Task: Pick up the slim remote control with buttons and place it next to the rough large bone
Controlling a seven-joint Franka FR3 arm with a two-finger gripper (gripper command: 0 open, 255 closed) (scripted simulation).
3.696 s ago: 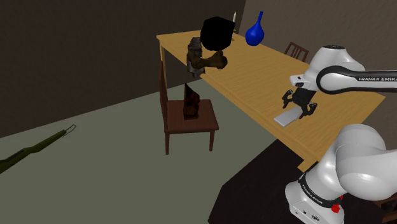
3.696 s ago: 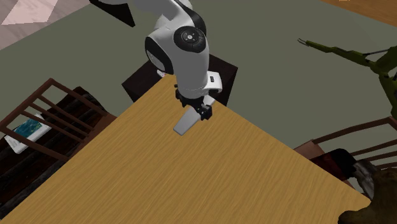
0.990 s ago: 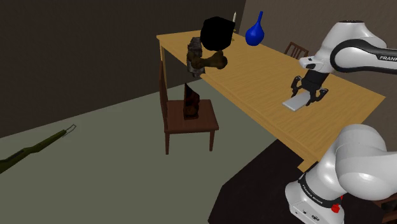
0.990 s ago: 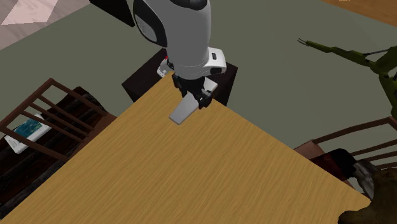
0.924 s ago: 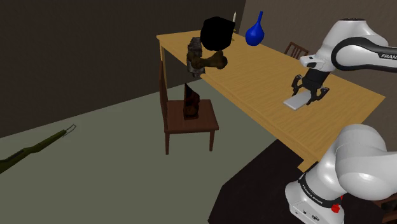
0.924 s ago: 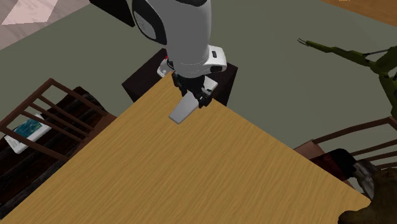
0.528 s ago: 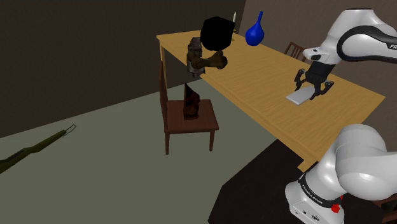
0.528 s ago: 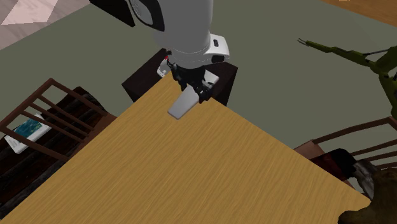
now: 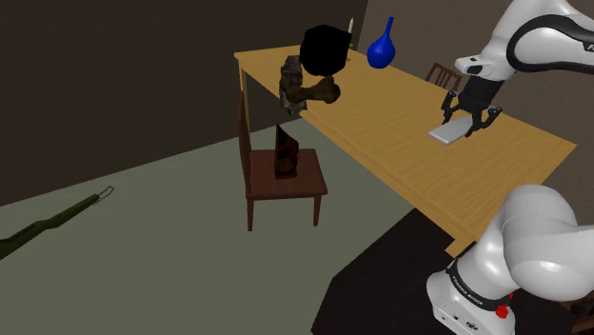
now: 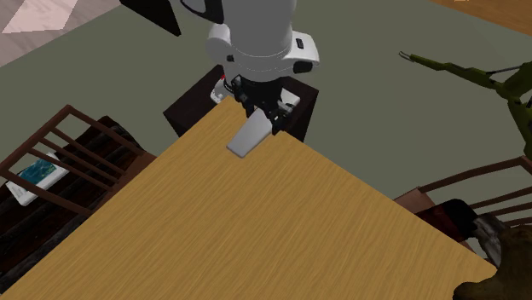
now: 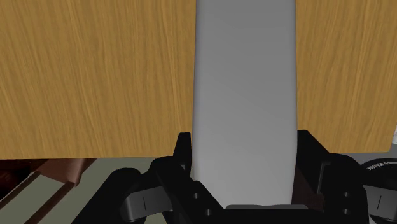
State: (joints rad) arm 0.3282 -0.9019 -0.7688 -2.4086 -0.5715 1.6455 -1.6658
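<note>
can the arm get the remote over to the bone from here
Probably yes: the gripper holds the remote above the table, whose top between it and the bone lies bare. It is a long stretch, though.

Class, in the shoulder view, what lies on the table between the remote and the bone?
The shoulder view shows just bare tabletop between the remote and the bone.
</note>
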